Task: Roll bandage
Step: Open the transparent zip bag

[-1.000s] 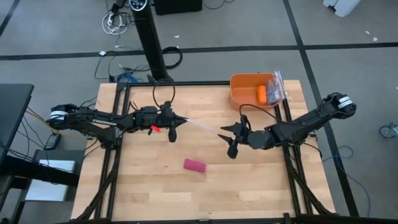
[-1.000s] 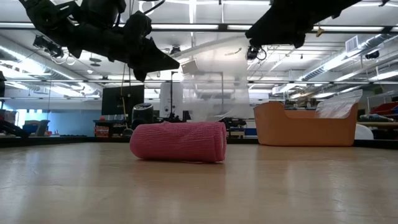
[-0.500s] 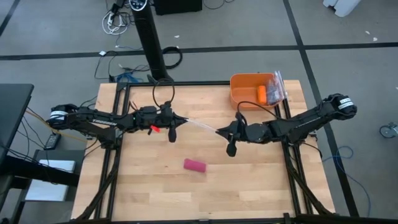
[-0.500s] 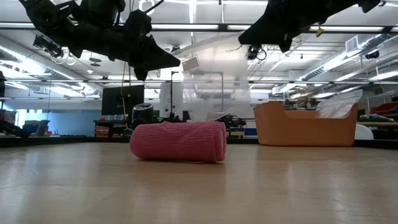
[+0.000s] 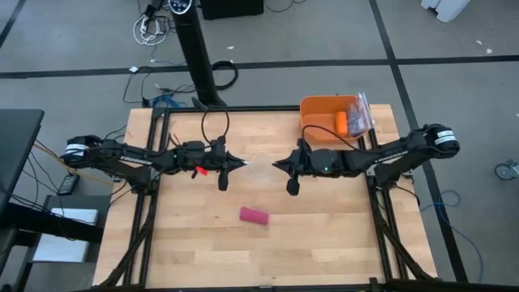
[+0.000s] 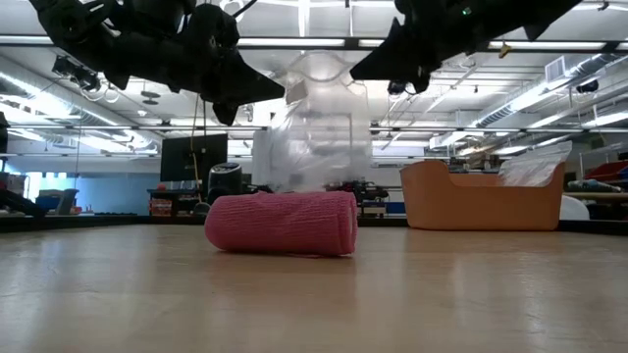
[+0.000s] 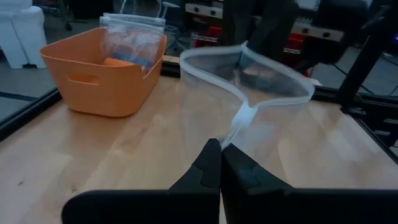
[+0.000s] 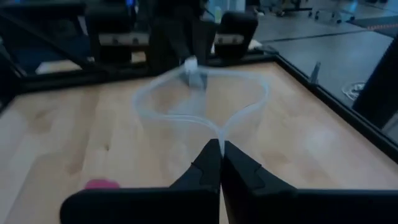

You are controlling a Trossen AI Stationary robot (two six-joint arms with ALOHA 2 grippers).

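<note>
Both grippers pinched the clear bag (image 5: 258,165) — left gripper (image 5: 241,163) and right gripper (image 5: 276,164), fingers closed on its rim. The bandage (image 5: 254,216) lay rolled on the desk (image 5: 186,235) below them, nearly midway, long axis roughly crosswise.

Bright, even overhead light — wrist views blurred.

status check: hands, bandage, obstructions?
Left hand and right hand both shut on clear bag, held above table. Bandage rolled, lying untouched. Nothing blocking it.
</note>
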